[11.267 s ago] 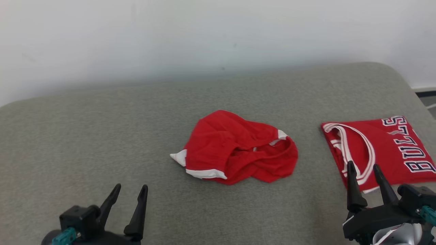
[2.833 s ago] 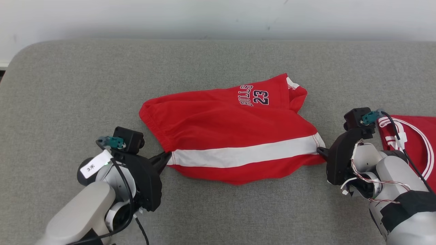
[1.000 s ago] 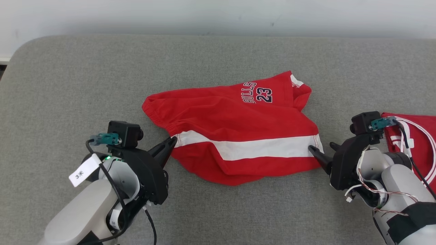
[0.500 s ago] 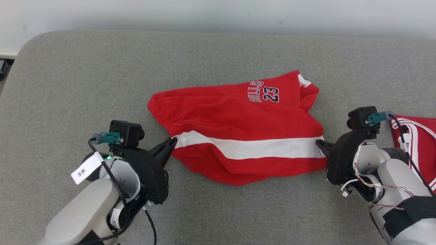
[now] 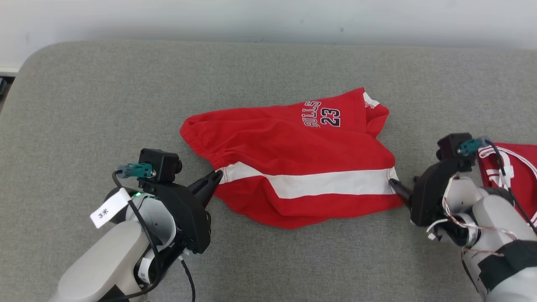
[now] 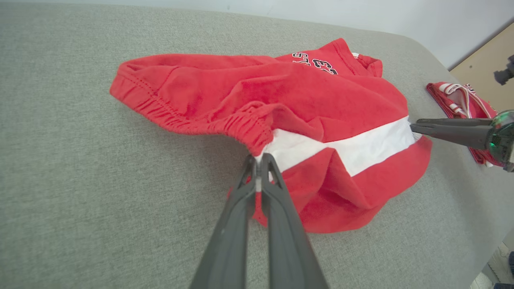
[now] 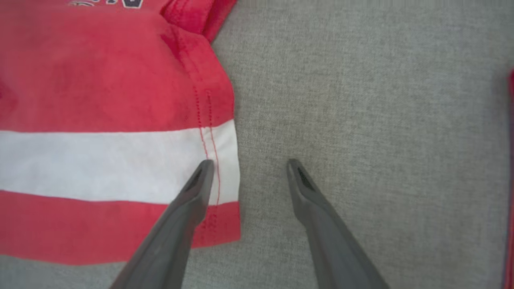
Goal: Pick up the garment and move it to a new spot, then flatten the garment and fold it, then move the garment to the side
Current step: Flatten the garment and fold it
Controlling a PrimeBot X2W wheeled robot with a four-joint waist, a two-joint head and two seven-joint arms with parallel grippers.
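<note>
At far left of the head view, left gripper (image 6: 259, 159) is low on the grey cushion (image 5: 105, 92), fingers pressed together, pinching the red shorts (image 5: 293, 147) at the corner where the gathered waistband (image 6: 176, 120) meets the white stripe (image 5: 327, 184). Shorts lie mid-cushion, spread sideways but rumpled, lower edge bunched and folded under. Stripe runs across them from the left grip to the right hem. "BULLS 23" print (image 5: 323, 117) sits at the upper right, sideways to the head camera. Right gripper (image 7: 249, 162) is at the right hem, fingers spread, holding nothing: one finger (image 7: 192, 188) over the stripe's stitched edge, the other over bare cushion just beside. Folded red jersey (image 5: 522, 167) at far right, apart from the shorts.
</note>
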